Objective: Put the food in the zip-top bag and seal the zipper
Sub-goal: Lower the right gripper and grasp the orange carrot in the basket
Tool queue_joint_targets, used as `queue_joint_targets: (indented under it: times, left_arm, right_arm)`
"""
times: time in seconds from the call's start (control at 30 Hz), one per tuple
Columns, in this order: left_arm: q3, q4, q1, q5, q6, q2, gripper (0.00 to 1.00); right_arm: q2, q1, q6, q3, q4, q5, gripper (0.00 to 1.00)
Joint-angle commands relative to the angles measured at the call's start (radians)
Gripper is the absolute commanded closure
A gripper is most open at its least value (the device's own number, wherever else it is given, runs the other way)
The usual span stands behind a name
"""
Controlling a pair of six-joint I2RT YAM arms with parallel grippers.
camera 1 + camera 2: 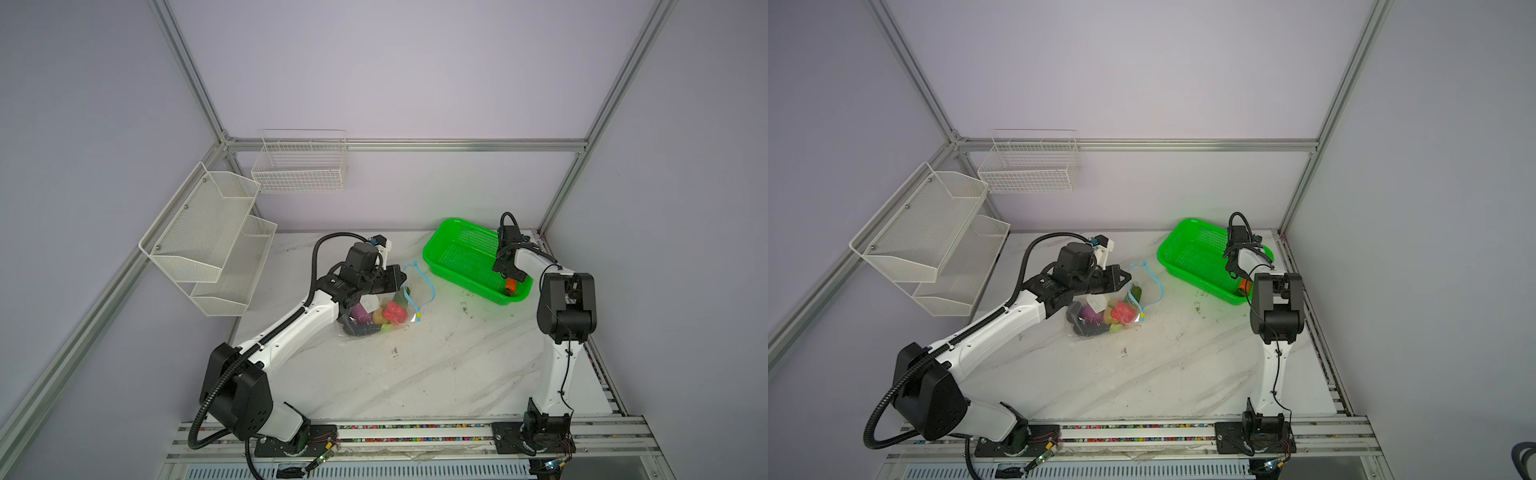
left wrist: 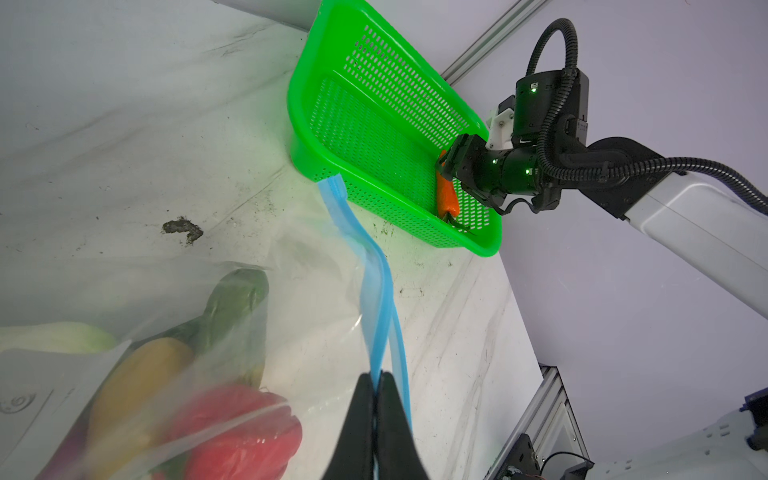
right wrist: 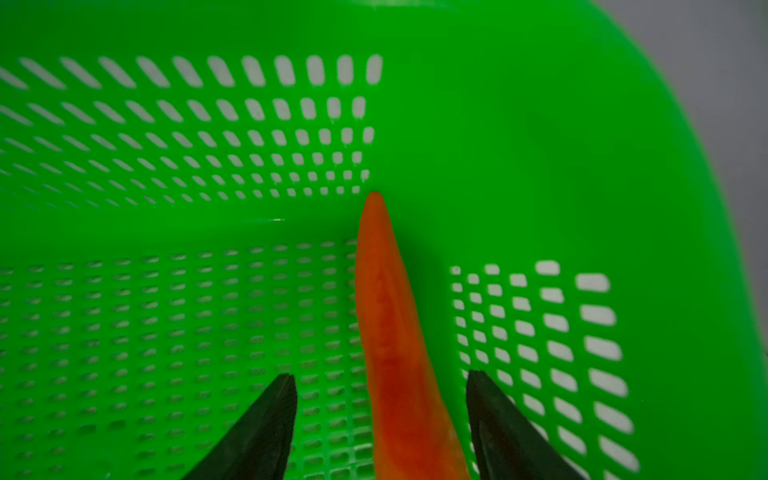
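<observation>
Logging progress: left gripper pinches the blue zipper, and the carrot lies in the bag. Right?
Not quite. The carrot lies in the green basket, between the open right gripper's jaws, as the right wrist view shows. The left gripper does pinch the zipper.

I work in a robotics lab cell, not a home. Plain lilac panels in an aluminium-profile frame box in my marble-patterned tabletop. My left arm and right arm bolt to a slotted metal rail, and a bare circuit board trails loose wires beside one base.
</observation>
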Motion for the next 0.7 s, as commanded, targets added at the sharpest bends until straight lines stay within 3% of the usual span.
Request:
queue_joint_targets:
  times: [0.0,0.4,0.67]
  left_arm:
    - [-0.012,0.022,0.004,0.005,-0.002,0.001,1.0]
    - [-0.015,0.023,0.005,-0.001,-0.004,0.0,1.0]
    - [-0.016,0.02,0.004,0.0,-0.005,0.0,1.0]
  right_arm:
    - [0.025,-0.009,-0.002,-0.013,0.017,-0.034,0.32]
    - [0.03,-0.013,-0.005,-0.055,0.102,-0.183,0.4]
    - [0.035,-0.013,-0.013,-0.001,0.098,-0.159,0.48]
